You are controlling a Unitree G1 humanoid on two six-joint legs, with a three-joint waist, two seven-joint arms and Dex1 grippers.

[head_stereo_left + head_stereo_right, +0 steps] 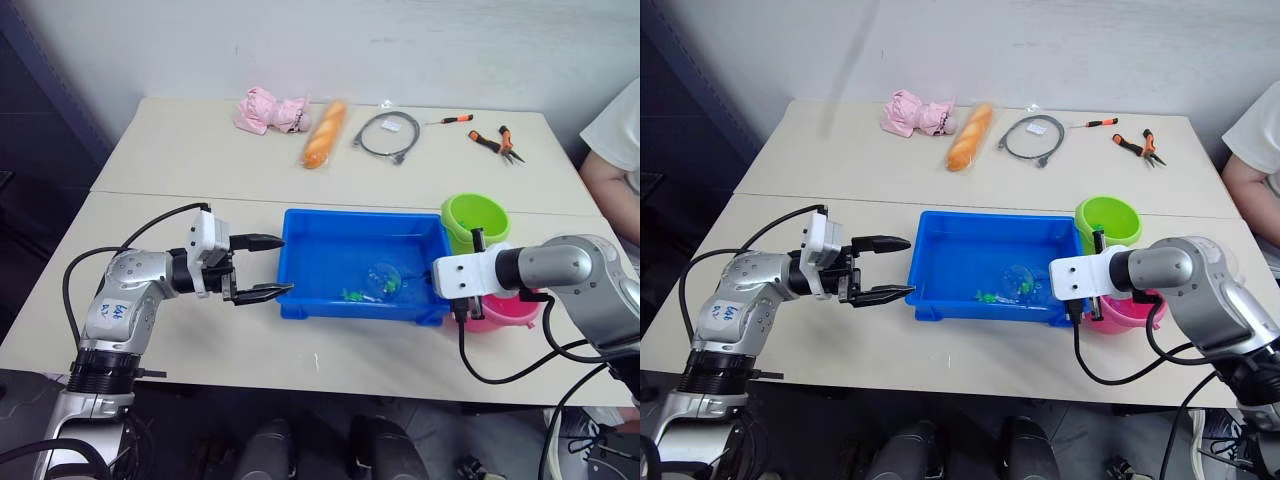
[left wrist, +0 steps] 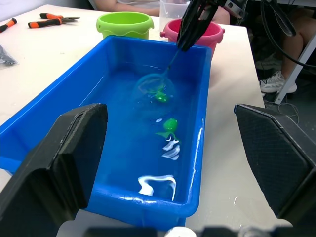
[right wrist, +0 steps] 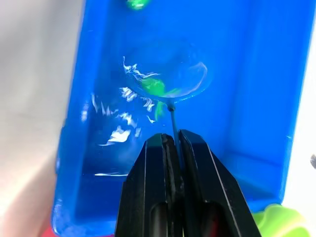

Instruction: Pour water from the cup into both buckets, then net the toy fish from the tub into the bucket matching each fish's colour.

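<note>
Clamping the net [image 3: 168,79] handle, the right gripper [image 3: 173,143] dips its hoop around a green fish [image 3: 154,87] in the tub [image 1: 300,255]; tilting (my worry) could spill it. The left gripper [image 1: 262,268] waits wide beside it.

I find almost no readable text. The left arm [image 1: 125,300] carries small blue markings on its silver forearm housing; I cannot make out the characters in either eye view. The bagged cable [image 1: 388,133] at the far side of the table has a white tag on its wrapper, but I read nothing on it. I see no lettering, brand or number on the tub [image 1: 300,255], the green bucket [image 1: 476,219], the pink bucket [image 1: 510,311] or the pliers [image 1: 497,144].
</note>
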